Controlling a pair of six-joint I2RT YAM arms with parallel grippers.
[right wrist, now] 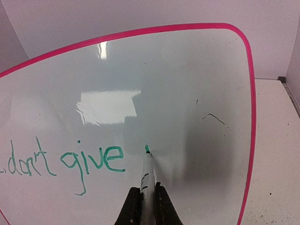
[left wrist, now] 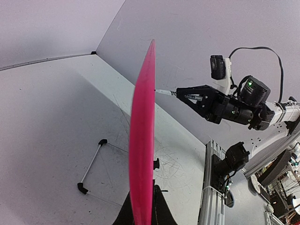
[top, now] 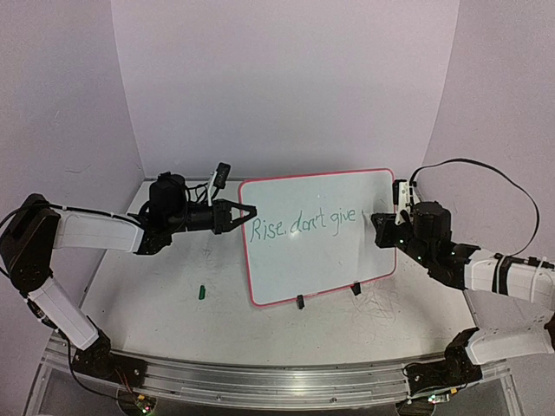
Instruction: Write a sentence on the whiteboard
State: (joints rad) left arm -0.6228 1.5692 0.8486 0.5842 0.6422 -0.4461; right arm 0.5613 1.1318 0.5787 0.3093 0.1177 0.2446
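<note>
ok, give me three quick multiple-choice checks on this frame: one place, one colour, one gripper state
1. Where does the left gripper hold the whiteboard?
A) top edge
B) left edge
C) right edge

2. What colour is the writing?
A) black
B) green
C) red

3. The right gripper is:
A) open and empty
B) shut on a cloth
C) shut on the marker

Answers:
1 B: in the top view its jaws close over the board's left edge, and the left wrist view shows that edge between its fingers.
2 B: "don't give" reads green in the right wrist view.
3 C: the marker sits clamped between its fingers, tip at the board.
</note>
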